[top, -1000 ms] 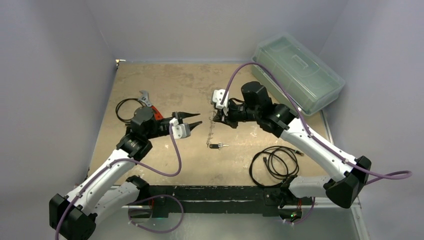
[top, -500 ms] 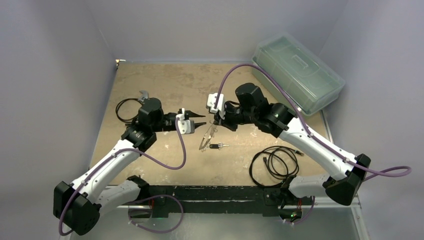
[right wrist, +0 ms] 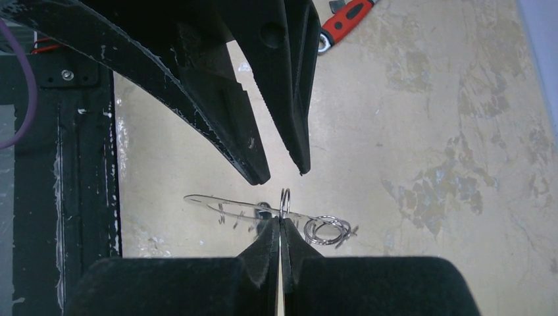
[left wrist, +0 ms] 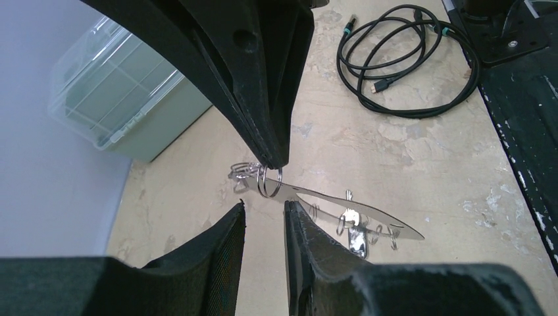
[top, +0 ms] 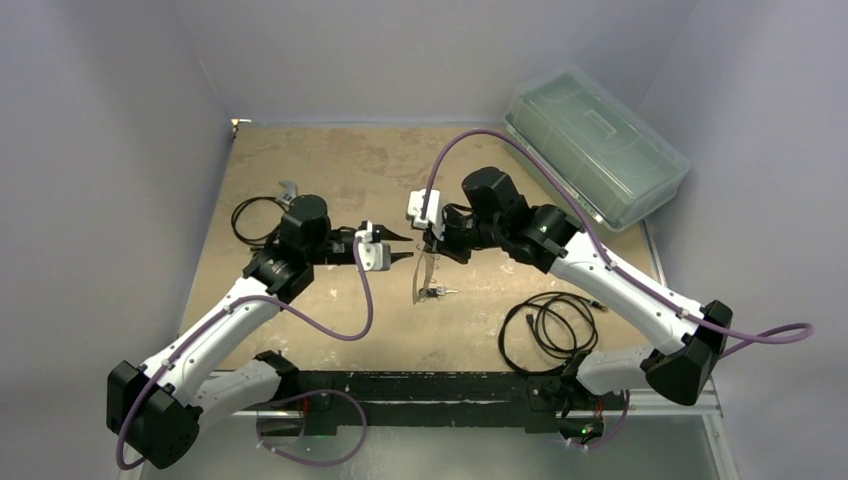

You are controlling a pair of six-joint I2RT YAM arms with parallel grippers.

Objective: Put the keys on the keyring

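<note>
Over the table [top: 330, 170], the right fingers [right wrist: 266, 257] are clenched on the top of the ring [left wrist: 309, 193], which hangs tilted. The left fingers [left wrist: 227, 250] are a little apart, just beside the ring. The key [top: 434, 292] lies on the table by the ring's low end.

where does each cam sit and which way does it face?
Top external: above and behind the bases, looking down on the table; left arm and right arm show.
Left wrist: on left arm, facing the right gripper pinching the keyring; left gripper at bottom.
Right wrist: on right arm, facing the left gripper; right gripper at bottom, shut on the keyring.
Shared: both wrist views show the keyring.
</note>
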